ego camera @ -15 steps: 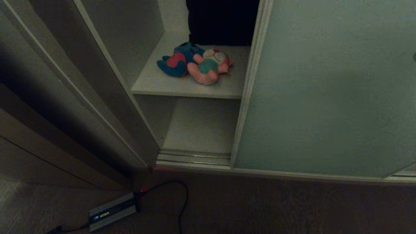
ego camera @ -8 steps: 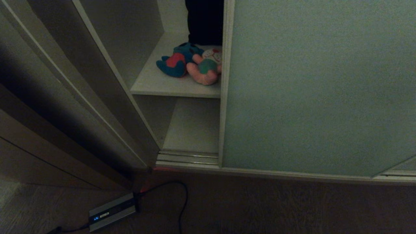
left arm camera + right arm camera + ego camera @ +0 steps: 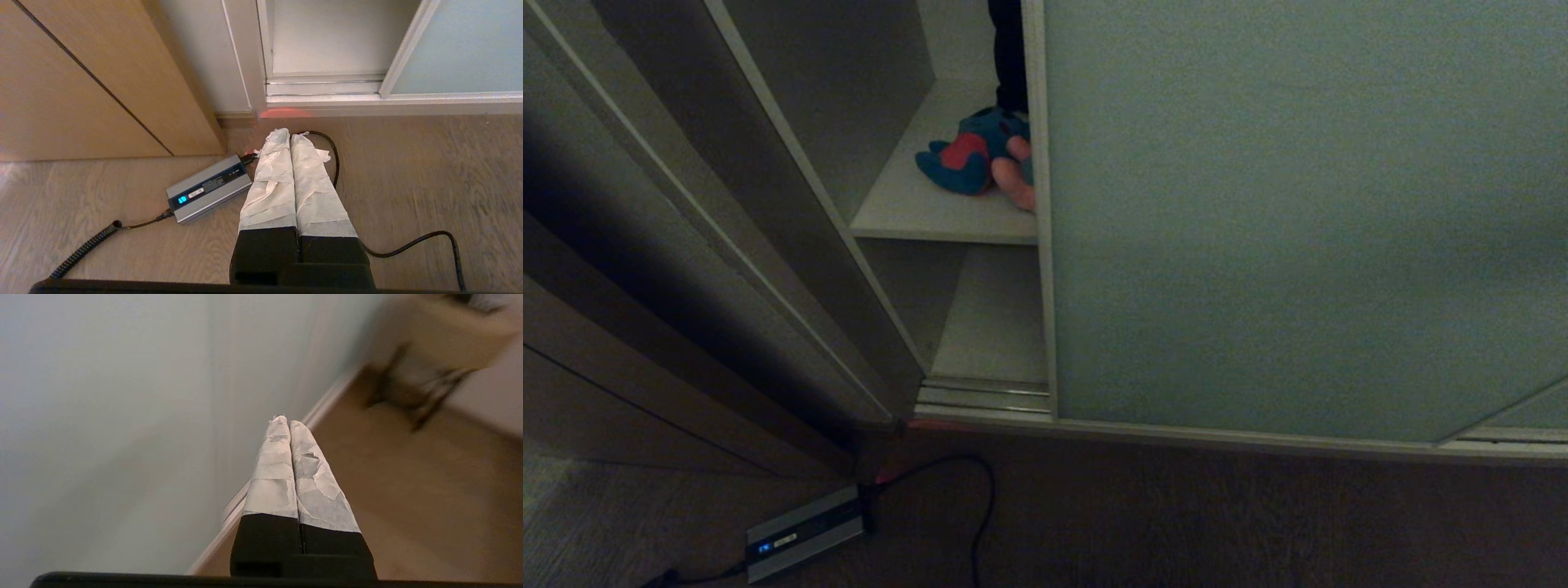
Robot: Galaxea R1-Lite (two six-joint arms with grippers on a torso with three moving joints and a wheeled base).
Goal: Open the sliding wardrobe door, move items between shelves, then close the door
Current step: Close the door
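now the pressed-together right tool [image 3: 289,421] hangs just beside the sliding wardrobe door [image 3: 102,416].

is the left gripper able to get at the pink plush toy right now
Probably not: the sliding wardrobe door covers most of the pink plush toy, and the left gripper hangs shut, low over the floor.

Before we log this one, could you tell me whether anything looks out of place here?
Mostly tidy. The sliding wardrobe door is partly open. A power brick and its cable lie loose on the floor in front of the wardrobe opening, beneath the shut left gripper.
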